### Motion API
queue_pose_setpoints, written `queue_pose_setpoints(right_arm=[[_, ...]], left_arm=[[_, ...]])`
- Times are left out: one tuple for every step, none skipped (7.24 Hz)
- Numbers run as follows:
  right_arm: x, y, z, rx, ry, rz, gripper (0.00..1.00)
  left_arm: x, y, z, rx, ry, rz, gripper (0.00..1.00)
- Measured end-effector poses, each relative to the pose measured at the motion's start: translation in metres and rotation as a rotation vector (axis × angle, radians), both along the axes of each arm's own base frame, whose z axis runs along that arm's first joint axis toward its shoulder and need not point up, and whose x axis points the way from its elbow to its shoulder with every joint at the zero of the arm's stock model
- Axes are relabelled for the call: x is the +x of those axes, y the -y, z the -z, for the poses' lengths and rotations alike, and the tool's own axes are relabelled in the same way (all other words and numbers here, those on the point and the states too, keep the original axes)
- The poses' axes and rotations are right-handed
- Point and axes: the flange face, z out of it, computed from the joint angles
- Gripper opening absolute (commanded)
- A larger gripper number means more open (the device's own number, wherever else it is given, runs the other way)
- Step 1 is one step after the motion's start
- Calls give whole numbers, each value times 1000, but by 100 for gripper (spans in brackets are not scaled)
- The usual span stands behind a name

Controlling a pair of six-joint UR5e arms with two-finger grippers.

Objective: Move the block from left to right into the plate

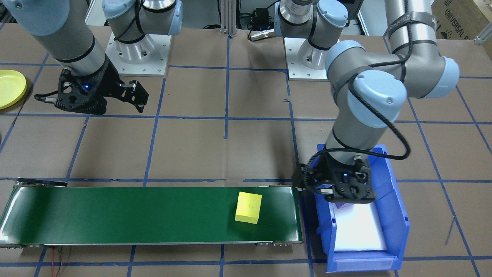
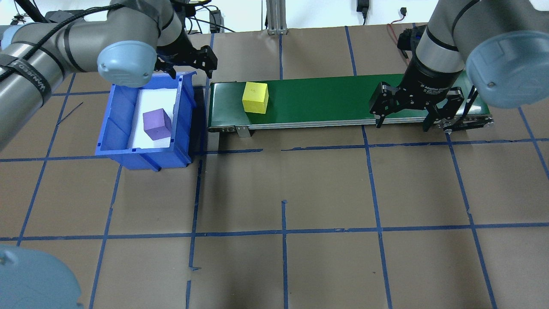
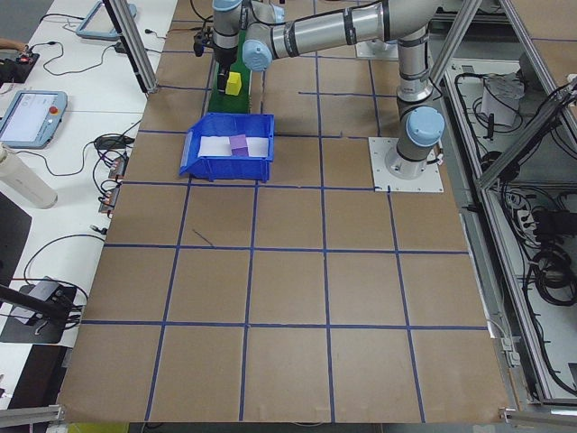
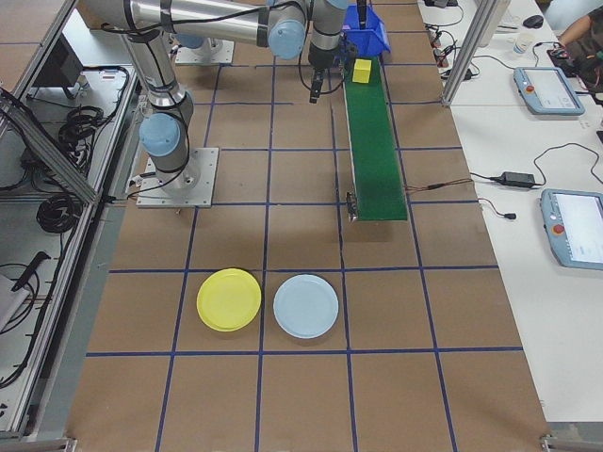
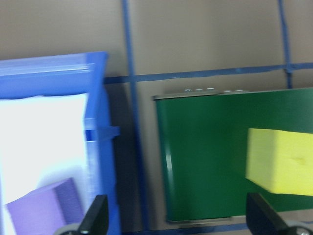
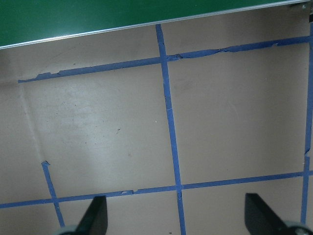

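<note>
Open brown table point(image 2: 283, 189) in front of green conveyor point(image 2: 326, 101), unobstructed. Yellow block point(image 2: 255, 97) alone on belt, clear above and on all sides. Blue bin point(image 2: 128, 150) stands just off belt's left end, walls hemming purple block point(image 2: 157, 124). Yellow plate point(image 4: 228, 299) and pale blue plate point(image 4: 305, 306) side by side past belt's far end.

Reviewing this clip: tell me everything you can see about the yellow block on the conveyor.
The yellow block is a plain, matte, foam-like cube with a faint mark on its top face. It sits flat on the green conveyor belt, near the end beside the blue bin, slightly turned against the belt's edges. Nothing grips or touches it but the belt. The left gripper hovers open over the gap between bin and belt; the wrist view shows the block at its right edge.
</note>
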Motion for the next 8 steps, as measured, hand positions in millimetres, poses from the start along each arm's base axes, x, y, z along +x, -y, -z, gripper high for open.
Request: queue_pose_setpoints(right_arm=[[0, 0, 0, 1, 0, 0, 100], [0, 0, 0, 1, 0, 0, 100], [0, 0, 0, 0, 0, -1, 100], [0, 0, 0, 0, 1, -1, 100], [1, 1, -1, -5, 6, -4, 100], [2, 7, 0, -24, 13, -6, 100], [2, 17, 3, -46, 18, -6, 100], [3, 30, 10, -77, 37, -1, 100]], left_arm=[[39, 3, 6, 22, 3, -35, 100], [72, 3, 13, 50, 5, -51, 100], [94, 1, 20, 80, 7, -40, 100], [107, -3, 30, 109, 8, 0, 100], [113, -7, 41, 133, 13, 88, 100], [117, -10, 48, 146, 23, 218, 100], [118, -12, 52, 151, 35, 372, 100], [119, -14, 58, 154, 46, 532, 100]])
